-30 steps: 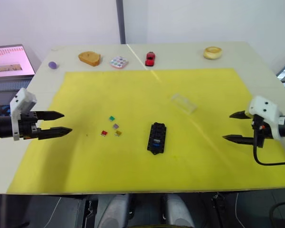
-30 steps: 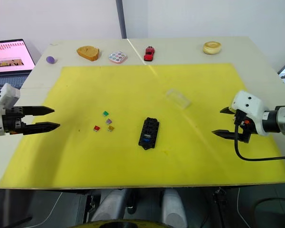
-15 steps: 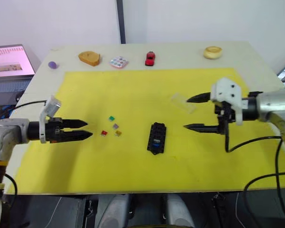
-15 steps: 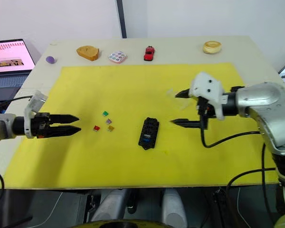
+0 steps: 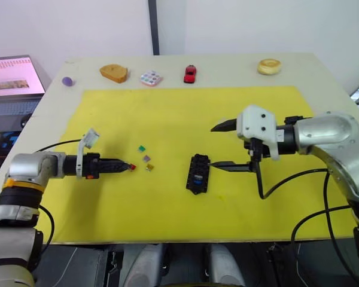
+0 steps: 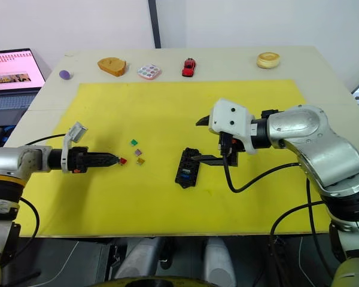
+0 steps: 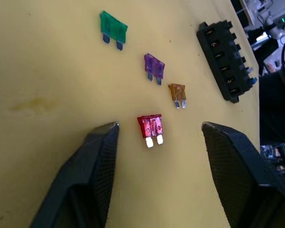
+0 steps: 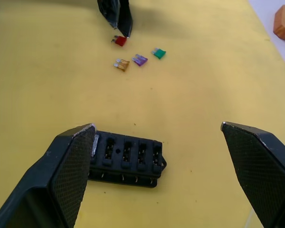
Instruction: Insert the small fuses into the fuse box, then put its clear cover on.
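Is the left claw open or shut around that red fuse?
Open. In the left wrist view the left claw has its fingers spread, and the red fuse lies on the yellow mat between them, untouched.

No text, label, brand, number or sign can be read anywhere. The laptop screen (image 5: 16,76), at the upper left of the head views, shows pink bands and rows of small marks, but they are too small to make out.
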Controlling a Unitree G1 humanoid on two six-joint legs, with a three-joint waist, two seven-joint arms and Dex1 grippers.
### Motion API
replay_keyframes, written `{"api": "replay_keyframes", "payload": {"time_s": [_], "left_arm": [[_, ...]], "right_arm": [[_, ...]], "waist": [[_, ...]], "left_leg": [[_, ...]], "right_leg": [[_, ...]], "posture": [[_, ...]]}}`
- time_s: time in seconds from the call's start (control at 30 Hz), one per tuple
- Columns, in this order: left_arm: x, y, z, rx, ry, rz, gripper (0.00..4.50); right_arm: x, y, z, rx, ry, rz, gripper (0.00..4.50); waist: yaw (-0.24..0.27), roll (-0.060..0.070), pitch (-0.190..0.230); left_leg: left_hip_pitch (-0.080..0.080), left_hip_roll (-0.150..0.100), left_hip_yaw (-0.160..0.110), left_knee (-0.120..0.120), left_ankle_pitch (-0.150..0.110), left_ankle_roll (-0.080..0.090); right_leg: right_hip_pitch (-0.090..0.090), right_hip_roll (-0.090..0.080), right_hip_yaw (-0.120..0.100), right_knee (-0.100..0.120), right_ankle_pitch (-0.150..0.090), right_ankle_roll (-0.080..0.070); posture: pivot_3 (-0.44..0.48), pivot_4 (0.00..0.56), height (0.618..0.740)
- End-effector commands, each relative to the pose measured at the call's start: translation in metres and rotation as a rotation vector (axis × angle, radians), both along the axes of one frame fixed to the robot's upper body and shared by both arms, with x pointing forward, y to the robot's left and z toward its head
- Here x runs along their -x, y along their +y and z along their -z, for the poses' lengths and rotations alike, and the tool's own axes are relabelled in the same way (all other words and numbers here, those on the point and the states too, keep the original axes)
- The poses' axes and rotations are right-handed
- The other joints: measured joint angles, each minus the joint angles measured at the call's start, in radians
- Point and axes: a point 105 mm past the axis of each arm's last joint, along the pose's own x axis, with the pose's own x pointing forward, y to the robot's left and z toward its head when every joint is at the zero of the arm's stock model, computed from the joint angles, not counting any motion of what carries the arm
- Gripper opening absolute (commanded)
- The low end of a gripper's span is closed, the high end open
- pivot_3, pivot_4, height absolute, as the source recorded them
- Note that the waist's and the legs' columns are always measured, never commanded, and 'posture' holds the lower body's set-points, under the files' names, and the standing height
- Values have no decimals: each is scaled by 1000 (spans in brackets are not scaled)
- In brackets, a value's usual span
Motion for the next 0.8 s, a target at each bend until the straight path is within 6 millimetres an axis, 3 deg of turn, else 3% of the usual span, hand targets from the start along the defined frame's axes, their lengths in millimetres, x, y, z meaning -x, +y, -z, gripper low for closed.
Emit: {"api": "replay_keyframes", "payload": {"time_s": [0.03, 0.6, 0.7, 0.8], "left_arm": [[2, -3, 8, -6, 51, 16, 2808], [6, -20, 17, 22, 70, 63, 2808], [4, -18, 19, 20, 73, 40, 1991], [4, -16, 20, 11, 73, 41, 403]], "right_arm": [[3, 3, -10, 5, -59, -12, 4500], [4, 0, -7, 39, -41, -11, 4500], [4, -1, -6, 45, -36, -7, 4500], [6, 0, -6, 48, -27, -13, 4500]], "waist": [[0, 0, 0], [1, 0, 0], [1, 0, 0], [-1, 0, 0]], "left_leg": [[0, 0, 0, 0, 0, 0], [0, -1, 0, 3, -1, 1], [0, -1, 0, 3, -1, 1], [0, -1, 0, 3, -1, 2]], "right_leg": [[0, 0, 0, 0, 0, 0], [1, 0, 0, 0, 0, 0], [1, 0, 0, 0, 0, 0], [1, 0, 0, 0, 0, 0]], "posture": [[0, 150, 740], [0, 150, 740], [0, 150, 740], [0, 150, 740]]}}
